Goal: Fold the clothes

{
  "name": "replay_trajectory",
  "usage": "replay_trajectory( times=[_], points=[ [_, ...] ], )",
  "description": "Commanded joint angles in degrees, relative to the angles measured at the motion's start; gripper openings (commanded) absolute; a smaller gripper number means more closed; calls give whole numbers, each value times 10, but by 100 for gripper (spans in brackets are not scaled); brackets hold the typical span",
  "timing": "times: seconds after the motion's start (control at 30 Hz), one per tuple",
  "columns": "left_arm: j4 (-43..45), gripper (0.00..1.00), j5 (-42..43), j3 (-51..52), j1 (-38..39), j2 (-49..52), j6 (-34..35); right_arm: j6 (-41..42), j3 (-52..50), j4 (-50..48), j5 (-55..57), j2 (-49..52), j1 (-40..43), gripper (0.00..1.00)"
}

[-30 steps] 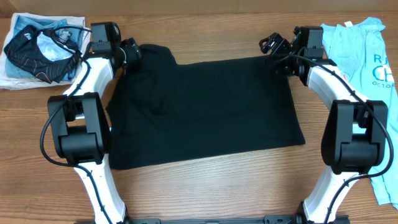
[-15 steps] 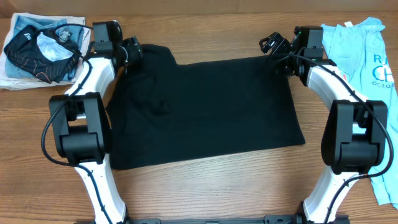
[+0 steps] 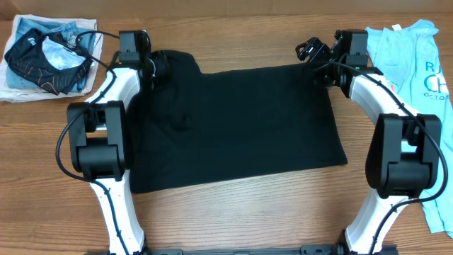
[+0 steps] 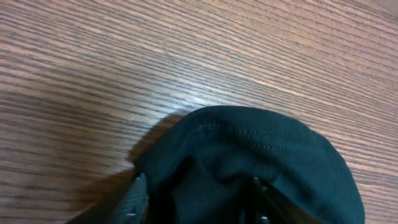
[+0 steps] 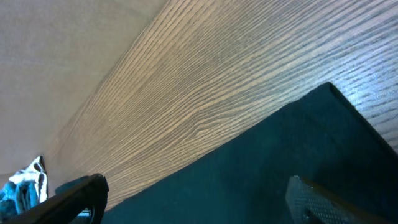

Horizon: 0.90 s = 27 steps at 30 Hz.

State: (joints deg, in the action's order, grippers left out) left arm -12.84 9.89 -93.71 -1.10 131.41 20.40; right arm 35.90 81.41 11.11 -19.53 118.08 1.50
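Straddling black tee hem: L claw; R claw spread wide.

This looks like a robotics lab bench rather than a home, though little beyond the tabletop shows. Two white-and-black arms, the left arm and the right arm, are mounted at the near edge of a wood-grain counter, with cables looped along them. A black T-shirt, a light blue T-shirt and a heap of clothes lie on it.

Overhead looks straight down; wrist cameras closely view the black T-shirt.
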Motion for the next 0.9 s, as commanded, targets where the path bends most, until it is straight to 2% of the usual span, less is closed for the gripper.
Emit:
replay_trajectory(
  times=[0.0, 0.1, 0.2, 0.3, 0.4, 0.53, 0.67, 0.83, 0.87],
  points=[
    [2, 44, 5, -10, 1, 5, -11, 0, 7, -5, 3, -1, 0, 93],
    [2, 33, 5, -17, 0, 4, -11, 0, 7, -5, 6, -1, 0, 88],
    [-2, 27, 5, -27, 0, 2, -9, 0, 7, -1, 16, -1, 0, 81],
    [-16, 16, 5, -42, 0, -1, -9, 0, 7, 1, 21, -1, 0, 73],
    [-49, 10, 5, -72, 0, -6, -9, 0, 7, 3, 24, -1, 0, 68],
    [-80, 8, 5, -96, 0, -17, -9, 4, 7, 16, 48, -1, 0, 64],
    [-94, 12, 5, -103, 0, -29, -9, 4, 7, 18, 54, 4, 0, 63],
    [-97, 36, 5, -103, 0, -29, -11, 4, 7, 9, 68, 24, 0, 64],
    [-96, 49, 5, -103, 0, -29, -11, 4, 7, 7, 76, 27, 0, 65]
  ],
)
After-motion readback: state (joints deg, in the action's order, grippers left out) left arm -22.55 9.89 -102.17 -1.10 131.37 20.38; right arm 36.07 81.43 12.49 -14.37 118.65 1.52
